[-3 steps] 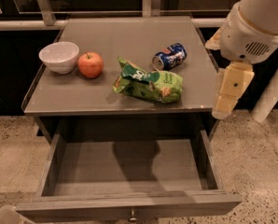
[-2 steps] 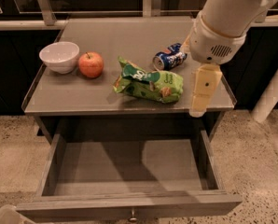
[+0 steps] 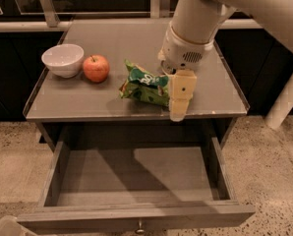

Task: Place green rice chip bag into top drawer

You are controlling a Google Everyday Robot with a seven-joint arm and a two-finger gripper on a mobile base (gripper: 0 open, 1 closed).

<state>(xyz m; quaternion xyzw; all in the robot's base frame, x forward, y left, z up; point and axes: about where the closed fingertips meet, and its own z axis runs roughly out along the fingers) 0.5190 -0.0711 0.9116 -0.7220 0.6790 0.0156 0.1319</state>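
The green rice chip bag (image 3: 142, 85) lies crinkled on the grey table top, near its front edge and right of the middle. My gripper (image 3: 179, 102) hangs from the white arm just to the right of the bag, over the bag's right end, its cream fingers pointing down toward the table's front edge. The top drawer (image 3: 136, 186) is pulled open below the table, with a bare flat bottom and a small metal knob (image 3: 140, 227) on its front.
A red apple (image 3: 96, 68) and a white bowl (image 3: 63, 59) stand on the left of the table (image 3: 87, 107). The arm's white body hides the table's back right part. A speckled floor lies around the cabinet; a white post stands at the right.
The arm has swung left from beyond the table's right edge to over the bag's right end. It now hides the blue can. The bag, apple and bowl have not moved.
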